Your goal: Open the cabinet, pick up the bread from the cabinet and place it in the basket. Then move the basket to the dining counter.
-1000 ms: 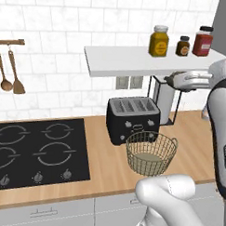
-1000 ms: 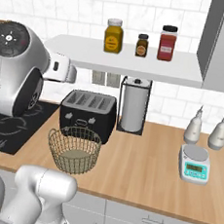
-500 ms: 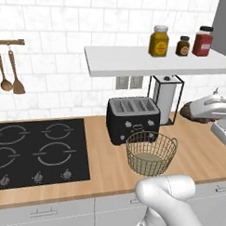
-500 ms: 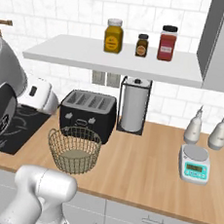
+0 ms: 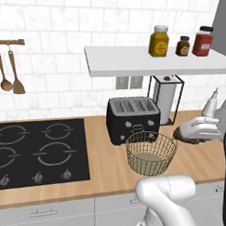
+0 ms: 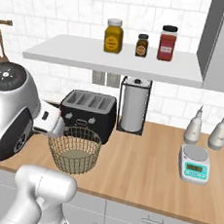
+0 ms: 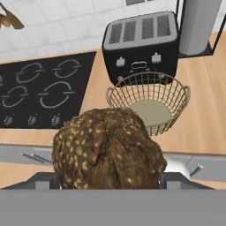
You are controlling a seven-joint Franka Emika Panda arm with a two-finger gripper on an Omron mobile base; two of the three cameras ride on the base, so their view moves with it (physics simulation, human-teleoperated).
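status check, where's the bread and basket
Pincer shut on bread. Basket empty on counter before toaster. Nothing in the way.

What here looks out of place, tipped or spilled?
Nothing stands out. The bread sits in the gripper, the basket stands upright and empty by the toaster, and the shelf jars are upright.

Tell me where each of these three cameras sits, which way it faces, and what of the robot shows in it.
Left base view: behind the arm to its left, facing the hob, toaster and basket; the white arm rises lower right.
Right base view: behind to its right, facing the paper towel and scale; the arm rises lower left.
Hand view: on the hand, looking down over the bread in the claw toward the basket.
All three share the basket and toaster.
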